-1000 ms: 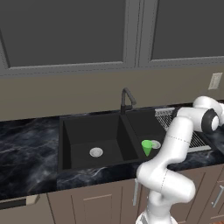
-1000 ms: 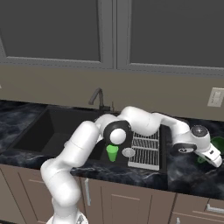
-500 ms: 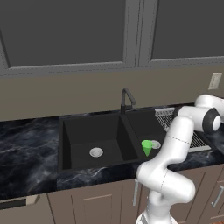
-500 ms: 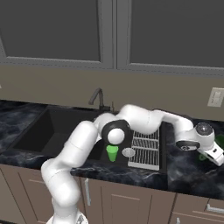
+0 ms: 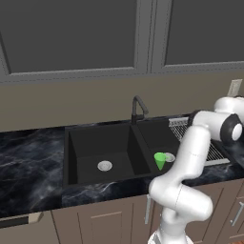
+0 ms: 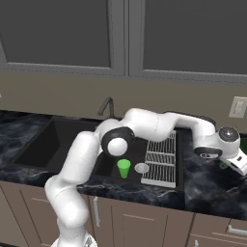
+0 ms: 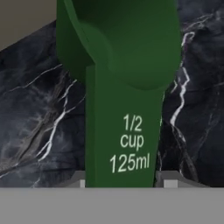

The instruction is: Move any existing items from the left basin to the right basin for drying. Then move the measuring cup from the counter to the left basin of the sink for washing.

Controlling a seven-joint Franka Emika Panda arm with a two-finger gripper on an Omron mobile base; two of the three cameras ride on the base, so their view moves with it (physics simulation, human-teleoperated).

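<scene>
Measuring cup (image 7: 120, 65) close under the hand camera, dark green, lifted off the black veined counter (image 7: 39, 113); flat straight handle running down toward the lens, printed "1/2 cup 125ml", bowl at the far end. Handle passing down between the two finger tips (image 7: 78, 179), one tip just showing on each side at the bottom edge. Jaws partly apart with the handle in the gap; cup moving up with the gripper, so grip confirmed.

From the right base camera: arm stretched far to the right over the counter (image 6: 207, 188), gripper (image 6: 237, 164) low near the frame's right edge, a sliver of dark green beside it. Light-green tumbler (image 6: 124, 168) standing upright in the narrower right basin (image 6: 103, 166), next to its round silver drain (image 6: 142, 168). White-wire drying rack (image 6: 161, 159) just to the right of that basin.

From the left base camera: wider left basin (image 5: 119, 147) holding just its round drain (image 5: 105, 166); tumbler (image 5: 160, 160) in the right basin (image 5: 152, 138), tilted in appearance from this angle. Dark gooseneck faucet (image 5: 138, 108) at the divider of the sink (image 5: 69, 157).
</scene>
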